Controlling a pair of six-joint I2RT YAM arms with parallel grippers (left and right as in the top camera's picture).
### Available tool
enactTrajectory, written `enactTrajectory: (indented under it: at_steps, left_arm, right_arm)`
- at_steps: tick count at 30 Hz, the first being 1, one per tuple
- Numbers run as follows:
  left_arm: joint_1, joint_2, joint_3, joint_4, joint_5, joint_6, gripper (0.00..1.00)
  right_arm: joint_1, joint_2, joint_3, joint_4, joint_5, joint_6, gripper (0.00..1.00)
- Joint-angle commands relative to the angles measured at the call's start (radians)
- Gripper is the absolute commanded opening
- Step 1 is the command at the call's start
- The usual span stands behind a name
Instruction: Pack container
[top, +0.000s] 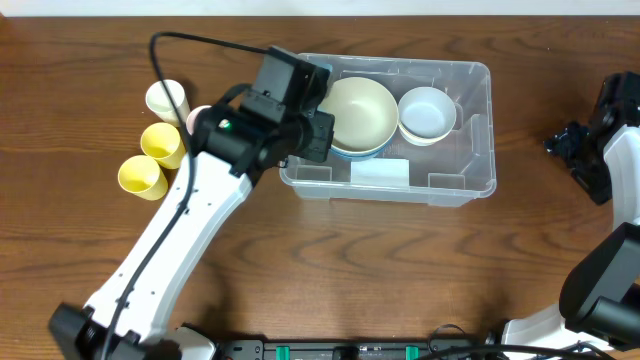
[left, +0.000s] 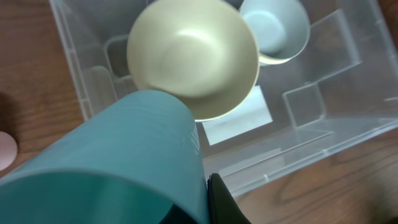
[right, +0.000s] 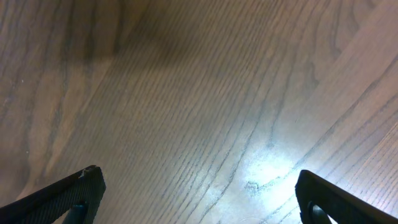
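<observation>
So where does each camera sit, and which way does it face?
Overhead: above the table, facing straight down on the container; left arm and right arm show.
Left wrist: on the left arm, looking into the container past a held teal cup; one finger shows.
Right wrist: faces the wooden table; two open fingertips show.
Shared: overhead and left wrist both see the cream bowl.

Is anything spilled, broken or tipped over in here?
Nothing stands out. The cream bowl and white bowl sit upright in the container, and nothing looks spilled or broken. The teal cup over it is tilted only because the left hand is holding it.
</observation>
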Motion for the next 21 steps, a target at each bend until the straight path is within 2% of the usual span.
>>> enactTrajectory:
  at_steps: [1,16,21]
  left_arm:
    - [-0.002,0.038,0.004,-0.001,0.003,-0.011,0.06]
    - [-0.002,0.22,0.003,-0.005,0.003,0.015,0.06]
    - [-0.002,0.234,0.003,-0.005,0.002,0.015,0.08]
  right_arm:
    - [-0.006,0.003,-0.002,-0.001,0.009,0.014,0.99]
    - [-0.006,0.003,-0.002,-0.001,0.009,0.014,0.99]
    - [-0.006,0.003,-0.002,-0.001,0.009,0.014,0.99]
